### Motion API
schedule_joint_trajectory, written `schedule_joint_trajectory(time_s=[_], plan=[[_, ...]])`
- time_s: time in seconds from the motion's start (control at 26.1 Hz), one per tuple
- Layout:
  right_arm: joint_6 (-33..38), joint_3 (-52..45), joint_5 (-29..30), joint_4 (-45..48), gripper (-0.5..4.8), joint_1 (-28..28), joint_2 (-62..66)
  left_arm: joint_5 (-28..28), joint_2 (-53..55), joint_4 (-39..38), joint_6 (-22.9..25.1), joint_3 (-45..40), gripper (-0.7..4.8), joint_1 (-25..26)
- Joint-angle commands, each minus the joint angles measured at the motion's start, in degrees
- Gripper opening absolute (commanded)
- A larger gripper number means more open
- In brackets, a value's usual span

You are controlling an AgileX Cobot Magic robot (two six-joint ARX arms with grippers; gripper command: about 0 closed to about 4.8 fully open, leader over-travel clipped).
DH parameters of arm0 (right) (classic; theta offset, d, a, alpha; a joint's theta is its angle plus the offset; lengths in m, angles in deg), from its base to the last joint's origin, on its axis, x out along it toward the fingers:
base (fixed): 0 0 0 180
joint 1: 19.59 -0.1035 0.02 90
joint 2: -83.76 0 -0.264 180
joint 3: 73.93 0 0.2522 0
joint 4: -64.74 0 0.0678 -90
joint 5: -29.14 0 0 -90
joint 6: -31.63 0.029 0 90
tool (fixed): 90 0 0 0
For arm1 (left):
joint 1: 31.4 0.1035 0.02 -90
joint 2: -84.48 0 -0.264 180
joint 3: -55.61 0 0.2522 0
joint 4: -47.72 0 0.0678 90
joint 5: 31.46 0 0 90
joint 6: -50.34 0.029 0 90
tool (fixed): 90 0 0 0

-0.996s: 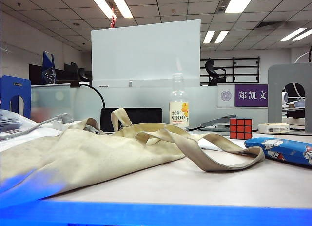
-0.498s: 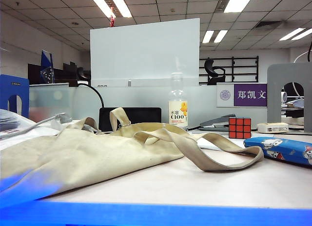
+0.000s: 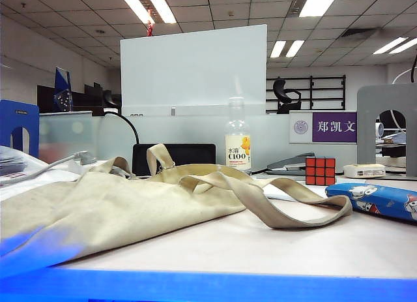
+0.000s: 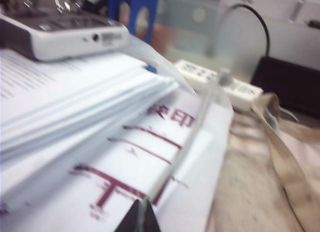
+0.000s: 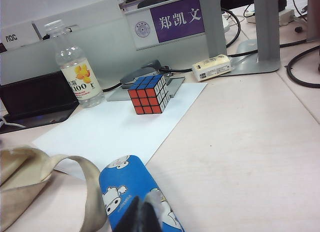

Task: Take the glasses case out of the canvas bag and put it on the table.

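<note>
The glasses case [image 3: 374, 201], bright blue with white cartoon figures, lies flat on the table [image 3: 260, 243] at the right, outside the canvas bag [image 3: 111, 207]. The beige bag sprawls limp on the left, and one strap loops toward the case. In the right wrist view my right gripper [image 5: 141, 216] hangs shut just above the near end of the glasses case [image 5: 127, 184], beside a strap of the canvas bag [image 5: 60, 167]. My left gripper [image 4: 141, 217] is shut over a stack of printed papers [image 4: 75, 101], with the canvas bag [image 4: 285, 162] off to one side. Neither gripper shows in the exterior view.
A Rubik's cube [image 3: 321, 171] and a drink bottle [image 3: 238, 142] stand behind the bag, with a stapler [image 3: 291, 164] between them. The Rubik's cube [image 5: 148, 94] sits on a white sheet [image 5: 115, 129]. A grey stand [image 3: 388, 129] rises at the far right. A white device [image 4: 60, 34] rests on the papers.
The bag, the case and the cube have kept their places on the table. No arm shows in the exterior view in any frame.
</note>
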Motion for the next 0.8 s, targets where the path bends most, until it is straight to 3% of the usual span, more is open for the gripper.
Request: schedule_joint_trajectory(time_s=[0.04,0.8], plan=[[0.2,-0.1,0.0,0.8,-0.05,0.0,-0.1,1.1,-0.1,-2.3,-0.2,0.0,-0.04,-0.5],[0.2,-0.1,0.0,0.8,-0.05,0.0,-0.1,2.4,-0.2,-3.3,-0.3,0.0,-0.04,-1.1]])
